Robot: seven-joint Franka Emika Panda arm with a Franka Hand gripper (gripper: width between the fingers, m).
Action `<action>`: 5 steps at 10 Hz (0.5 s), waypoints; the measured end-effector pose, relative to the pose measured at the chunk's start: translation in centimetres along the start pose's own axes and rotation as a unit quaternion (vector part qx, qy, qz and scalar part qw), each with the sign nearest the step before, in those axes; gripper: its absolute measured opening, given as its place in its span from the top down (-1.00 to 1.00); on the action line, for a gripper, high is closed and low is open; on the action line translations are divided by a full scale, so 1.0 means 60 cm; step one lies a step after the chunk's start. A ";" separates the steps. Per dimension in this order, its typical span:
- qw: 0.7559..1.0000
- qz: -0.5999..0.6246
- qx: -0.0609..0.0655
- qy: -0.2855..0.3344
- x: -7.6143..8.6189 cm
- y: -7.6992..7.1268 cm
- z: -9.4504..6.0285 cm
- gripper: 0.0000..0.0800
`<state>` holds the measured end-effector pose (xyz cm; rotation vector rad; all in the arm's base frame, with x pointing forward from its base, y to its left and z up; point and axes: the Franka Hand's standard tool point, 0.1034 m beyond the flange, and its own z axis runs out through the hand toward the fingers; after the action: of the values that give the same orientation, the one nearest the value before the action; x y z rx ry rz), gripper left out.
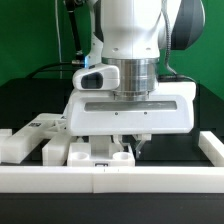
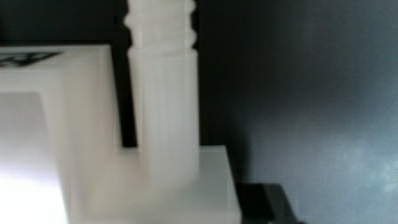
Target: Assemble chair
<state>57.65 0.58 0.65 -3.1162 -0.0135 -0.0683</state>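
My gripper (image 1: 126, 147) is low over the chair's white pieces at the front of the table, its jaws close together. In the wrist view a long white chair post (image 2: 162, 95) with a ribbed end runs out from between the jaws. One black fingertip (image 2: 267, 204) shows against the post's wider base; the other finger is hidden. A large white chair block (image 2: 54, 110) with a tag lies right beside the post. In the exterior view, more chair blocks (image 1: 62, 150) sit at the left of the gripper, one tagged block (image 1: 32, 128) farther left.
A long white border rail (image 1: 110, 180) runs across the front, with another rail piece (image 1: 212, 148) at the exterior view's right. The table is black (image 2: 320, 100). A green wall stands behind the arm.
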 end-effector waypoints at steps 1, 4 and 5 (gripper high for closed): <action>1.000 0.000 0.002 0.000 0.000 -0.016 0.000 0.91; 1.000 -0.015 0.006 -0.002 0.006 -0.065 0.000 0.91; 1.000 -0.020 0.009 0.000 0.011 -0.083 0.002 0.91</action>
<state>58.26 5.60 0.69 -3.0975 -0.0751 -0.0676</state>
